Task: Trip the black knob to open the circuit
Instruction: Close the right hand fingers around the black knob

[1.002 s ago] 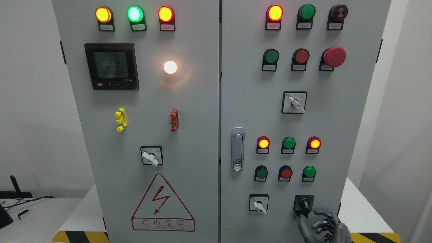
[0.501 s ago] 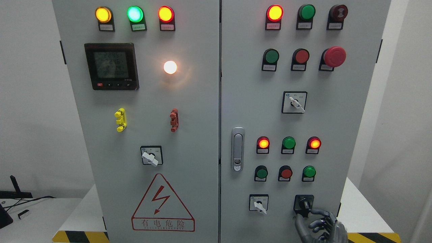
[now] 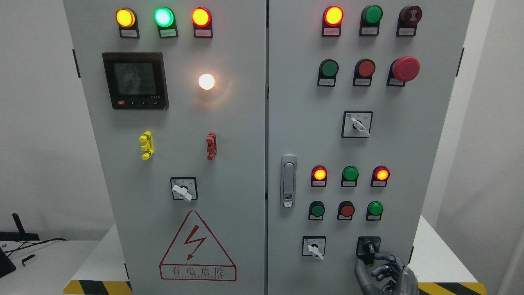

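Your right hand [image 3: 382,273] up at cabinet's lower corner, fingers half-curled, holding black knob's handle. Black knob [image 3: 368,248] just above hand; topmost fingertip appears to touch its lower edge. Knob gripped, not visibly turned; lamps lit. Twist left to do.

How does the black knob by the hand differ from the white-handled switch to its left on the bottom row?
The black knob is dark on a black plate; the white-handled switch has a pale lever on a white plate. The right hand is at the knob's lower edge; nothing is near the switch. Both are square-plated rotary selectors.
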Available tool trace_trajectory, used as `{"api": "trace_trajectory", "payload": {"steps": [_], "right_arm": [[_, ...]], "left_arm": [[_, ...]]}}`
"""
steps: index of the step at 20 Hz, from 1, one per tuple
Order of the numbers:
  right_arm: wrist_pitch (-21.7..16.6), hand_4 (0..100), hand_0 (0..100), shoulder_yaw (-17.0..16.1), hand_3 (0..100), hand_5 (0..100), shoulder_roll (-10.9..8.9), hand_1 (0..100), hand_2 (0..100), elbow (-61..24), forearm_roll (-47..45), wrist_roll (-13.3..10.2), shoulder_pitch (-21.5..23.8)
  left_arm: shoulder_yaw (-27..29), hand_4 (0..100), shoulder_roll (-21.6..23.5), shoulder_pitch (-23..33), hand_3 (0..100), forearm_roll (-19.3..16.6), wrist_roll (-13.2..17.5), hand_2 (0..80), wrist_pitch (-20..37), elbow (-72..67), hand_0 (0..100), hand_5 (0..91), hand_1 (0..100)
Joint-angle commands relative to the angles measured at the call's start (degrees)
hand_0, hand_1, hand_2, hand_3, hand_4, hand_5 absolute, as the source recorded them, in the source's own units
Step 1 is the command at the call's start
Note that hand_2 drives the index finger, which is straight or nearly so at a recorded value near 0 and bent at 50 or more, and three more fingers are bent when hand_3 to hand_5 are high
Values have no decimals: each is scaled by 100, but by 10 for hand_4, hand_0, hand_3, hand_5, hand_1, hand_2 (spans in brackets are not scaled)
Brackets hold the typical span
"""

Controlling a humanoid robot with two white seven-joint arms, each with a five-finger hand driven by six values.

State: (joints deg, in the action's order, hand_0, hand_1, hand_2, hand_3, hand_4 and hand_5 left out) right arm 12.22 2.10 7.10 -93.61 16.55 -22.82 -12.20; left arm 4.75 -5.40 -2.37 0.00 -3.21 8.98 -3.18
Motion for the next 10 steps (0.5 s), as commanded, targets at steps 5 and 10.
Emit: {"api": "trace_trajectory", "payload": {"steps": [5, 10], "right_arm": [[-1, 809, 276, 36, 802, 897, 11, 774, 484, 1, 15, -38, -11], [-1, 815, 293, 45, 813, 916, 19, 772, 502, 10, 23, -73, -2]], "left_arm": [[0, 0, 4, 0, 0, -176, 5, 0, -2, 1, 120, 0, 389], [0, 0, -5, 0, 0, -176, 5, 0, -2, 2, 120, 0, 389]]}}
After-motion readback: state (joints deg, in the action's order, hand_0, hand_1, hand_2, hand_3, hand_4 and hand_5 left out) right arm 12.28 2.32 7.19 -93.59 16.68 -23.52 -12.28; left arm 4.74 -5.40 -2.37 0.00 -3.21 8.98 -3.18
